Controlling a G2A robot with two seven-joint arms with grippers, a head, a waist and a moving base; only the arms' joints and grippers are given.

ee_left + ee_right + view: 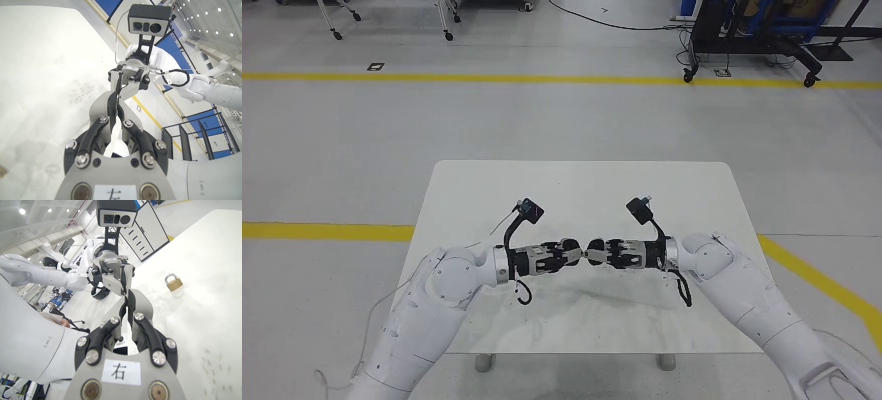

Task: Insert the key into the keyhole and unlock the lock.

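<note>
A brass padlock (173,283) with a silver shackle lies flat on the white table (582,190), apart from both arms. My left gripper (579,256) and right gripper (595,254) meet tip to tip above the table's near middle. In the left wrist view my left gripper (116,106) is shut, its pads pressed on a thin silvery key (118,96) that runs into the right gripper's closed fingers (121,83). In the right wrist view my right gripper (126,302) is shut on the same key (125,293), facing the left gripper's fingers (117,283). Most of the key is hidden.
A small brass-coloured corner (1,172) shows at the edge of the left wrist view. The table's far half (582,185) is bare white surface. Yellow floor lines (542,77) run behind the table, and a black cart (757,40) stands far back right.
</note>
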